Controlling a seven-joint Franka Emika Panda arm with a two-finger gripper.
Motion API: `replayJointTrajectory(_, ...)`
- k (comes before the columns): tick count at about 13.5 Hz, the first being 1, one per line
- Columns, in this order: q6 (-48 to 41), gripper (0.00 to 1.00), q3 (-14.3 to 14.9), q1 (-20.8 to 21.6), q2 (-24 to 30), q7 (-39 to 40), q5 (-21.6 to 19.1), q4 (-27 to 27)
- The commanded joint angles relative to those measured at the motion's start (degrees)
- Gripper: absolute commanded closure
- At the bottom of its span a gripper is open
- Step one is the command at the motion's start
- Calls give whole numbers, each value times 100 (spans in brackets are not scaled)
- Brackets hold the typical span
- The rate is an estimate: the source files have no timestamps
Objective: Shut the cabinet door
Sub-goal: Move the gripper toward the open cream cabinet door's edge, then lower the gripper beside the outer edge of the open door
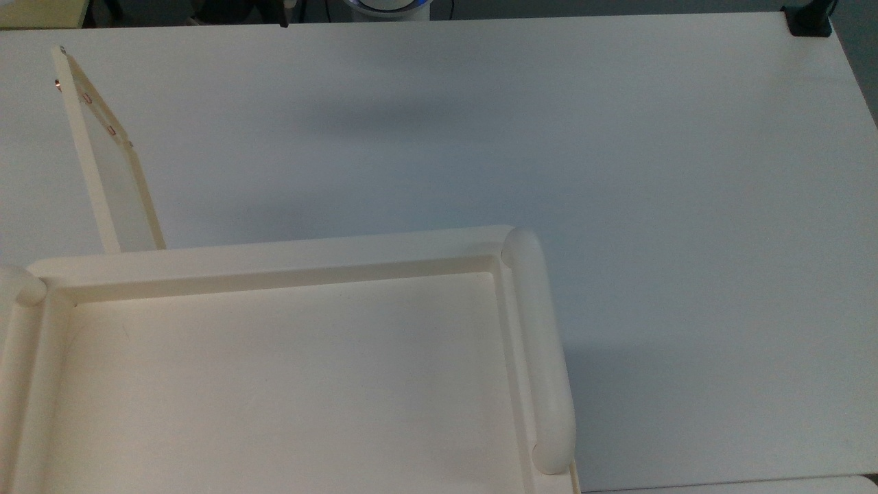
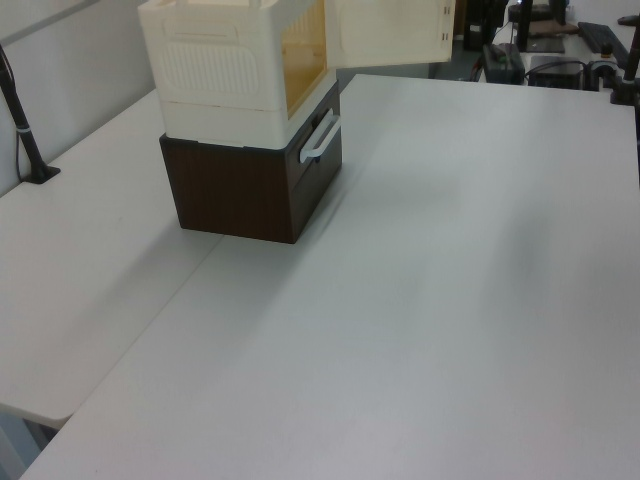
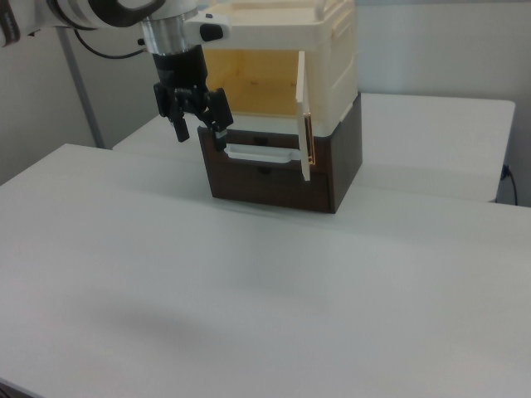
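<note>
The cream cabinet (image 3: 332,58) stands on a dark brown drawer unit (image 3: 332,178) with a white handle (image 3: 257,153). Its recessed tray top (image 1: 274,384) lies at the top view's lower left. The cabinet door (image 3: 304,116) is swung wide open, edge-on in the right view, with copper clips along its edge. It juts out from the cabinet's front corner at the door (image 1: 110,158) in the top view, and appears as the door (image 2: 390,35) in the left view. My gripper (image 3: 201,133) hangs open and empty in front of the cabinet's open front, to the right view's left of the door, apart from it.
The white table (image 1: 549,137) spreads wide in front of the cabinet. A black clamp (image 1: 809,20) sits at its far right corner in the top view. A black post (image 2: 25,130) stands on the side table at the left view's left. The robot base (image 1: 391,7) is at the top edge.
</note>
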State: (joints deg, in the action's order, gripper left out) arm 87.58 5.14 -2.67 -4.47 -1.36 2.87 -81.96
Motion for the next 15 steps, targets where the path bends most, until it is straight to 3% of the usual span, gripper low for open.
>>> replayJointTrajectory(1, -48, 0, 30, 4, -19, 57, -102, -40)
replayJointTrajectory(8, -74, 0, 22, 65, -54, 144, -41, -22)
replayJointTrajectory(10, -74, 23, 13, 109, -54, 179, -14, -22)
replayJointTrajectory(11, -39, 45, 13, 170, -63, 232, -14, -22)
replayJointTrajectory(12, -13, 76, 22, 188, -63, 485, -6, -13)
replayJointTrajectory(13, 100, 90, 57, 162, -72, 1027, 3, -5)
replayJointTrajectory(15, 679, 96, 101, 135, -63, 1584, 12, 92)
